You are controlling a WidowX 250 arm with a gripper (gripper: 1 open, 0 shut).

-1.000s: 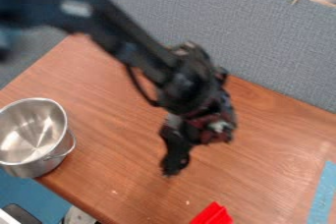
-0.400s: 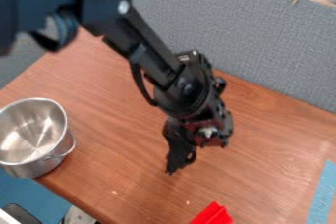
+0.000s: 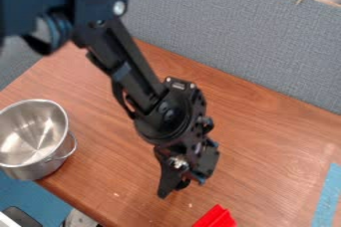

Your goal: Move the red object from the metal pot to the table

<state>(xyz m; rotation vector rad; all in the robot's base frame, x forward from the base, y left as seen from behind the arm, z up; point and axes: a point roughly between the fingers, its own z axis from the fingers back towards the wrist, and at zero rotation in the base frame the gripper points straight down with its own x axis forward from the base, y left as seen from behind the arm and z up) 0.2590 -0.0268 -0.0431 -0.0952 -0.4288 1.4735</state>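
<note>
There is one metal pot [image 3: 32,138], one red object [image 3: 213,216] and one robot arm [image 3: 120,57]. The pot sits at the left edge of the counter [image 3: 266,136]. It is shiny and nothing can be seen inside it. The red object lies on the counter at the bottom edge of the picture, well apart from the pot. Only its top part shows; the rest is cut off. The black fingers [image 3: 170,179] point down at the counter, just up and left of the red object, and hold nothing. They are dark and a bit blurry, so I cannot tell how wide they are. A grey-blue wall [image 3: 226,27] stands behind the counter.
</note>
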